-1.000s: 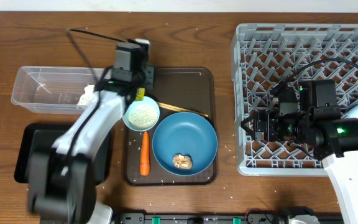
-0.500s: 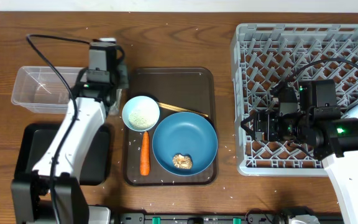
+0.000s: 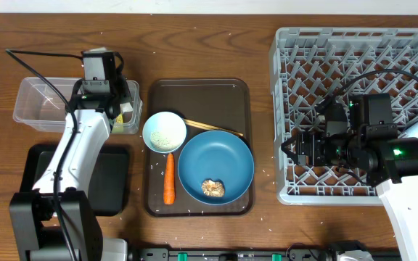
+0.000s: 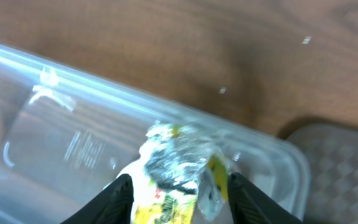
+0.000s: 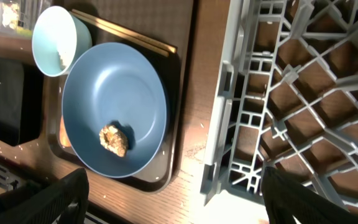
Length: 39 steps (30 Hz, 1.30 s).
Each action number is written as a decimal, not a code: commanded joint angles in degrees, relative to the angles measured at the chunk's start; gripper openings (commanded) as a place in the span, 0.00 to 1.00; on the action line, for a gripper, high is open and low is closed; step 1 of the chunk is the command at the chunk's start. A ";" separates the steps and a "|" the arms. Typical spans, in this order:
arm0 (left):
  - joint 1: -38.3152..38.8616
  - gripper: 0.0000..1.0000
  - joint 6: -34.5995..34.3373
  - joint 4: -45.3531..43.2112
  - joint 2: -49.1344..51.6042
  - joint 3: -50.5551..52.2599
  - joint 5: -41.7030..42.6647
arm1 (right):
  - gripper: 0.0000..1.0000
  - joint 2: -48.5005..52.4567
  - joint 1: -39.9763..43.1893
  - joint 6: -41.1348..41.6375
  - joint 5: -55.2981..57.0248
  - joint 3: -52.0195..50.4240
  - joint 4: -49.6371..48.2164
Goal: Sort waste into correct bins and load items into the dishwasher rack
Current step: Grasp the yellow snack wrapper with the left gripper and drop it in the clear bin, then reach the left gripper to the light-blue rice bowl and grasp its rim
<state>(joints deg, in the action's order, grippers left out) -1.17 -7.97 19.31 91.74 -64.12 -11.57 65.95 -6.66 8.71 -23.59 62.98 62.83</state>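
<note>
The yellow-green snack wrapper (image 4: 176, 155) lies between the spread fingers of my left gripper (image 4: 179, 202), over the right end of the clear tub (image 4: 55, 99). From overhead, the left gripper (image 3: 124, 112) is at that end of the tub (image 3: 42, 109). On the brown serving tray (image 3: 209, 93) are a white bowl (image 3: 165, 132) with rice, chopsticks (image 3: 216, 129), a carrot (image 3: 169, 179) and a dark-blue plate (image 3: 216, 161) bearing a brown lump (image 3: 213, 188). My right gripper (image 3: 294, 148) hangs open and empty at the left edge of the dishwasher rack (image 3: 354, 51).
A shallow black tray (image 3: 115, 190) sits in front of the clear tub, partly under my left arm. Rice grains dot the wooden table. The right wrist view shows the rack's left wall (image 5: 219, 124) beside the plate (image 5: 114, 99) and bowl (image 5: 58, 40).
My left arm has swung left from the bowl to the clear tub, carrying the wrapper, and its jaws have parted. The right arm has stayed still.
</note>
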 commanded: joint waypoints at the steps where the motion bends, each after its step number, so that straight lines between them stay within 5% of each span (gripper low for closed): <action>1: -0.11 0.44 -3.93 1.84 0.17 0.13 -1.99 | 0.82 -0.04 -0.92 0.44 -0.63 0.70 0.35; 4: 0.55 0.38 -4.15 4.02 -0.81 0.07 2.71 | 0.82 -0.04 -0.92 0.44 -0.61 0.70 0.33; 7: 2.58 0.59 -2.95 7.02 -3.91 0.07 4.15 | 0.83 -0.04 -0.92 0.44 -0.61 0.70 0.17; 14: 11.39 0.75 -1.51 15.61 -16.33 0.04 6.78 | 0.84 -0.04 -0.92 -0.02 -0.17 0.70 -0.50; 25: 24.17 0.72 -1.68 27.02 -14.75 0.15 8.20 | 0.83 -0.04 -0.92 0.02 -0.20 0.70 -1.18; 31: 25.00 0.72 -9.20 35.17 -14.71 0.15 7.93 | 0.82 -0.04 -0.92 0.00 -0.17 0.70 0.22; 39: 25.62 0.68 -6.86 33.05 -14.38 0.15 14.10 | 0.82 -0.04 -0.92 0.00 -0.15 0.70 -0.81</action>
<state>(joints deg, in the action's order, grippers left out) 23.75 -16.16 53.19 77.36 -64.05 -1.85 65.95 -6.66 8.71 -23.55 62.98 62.33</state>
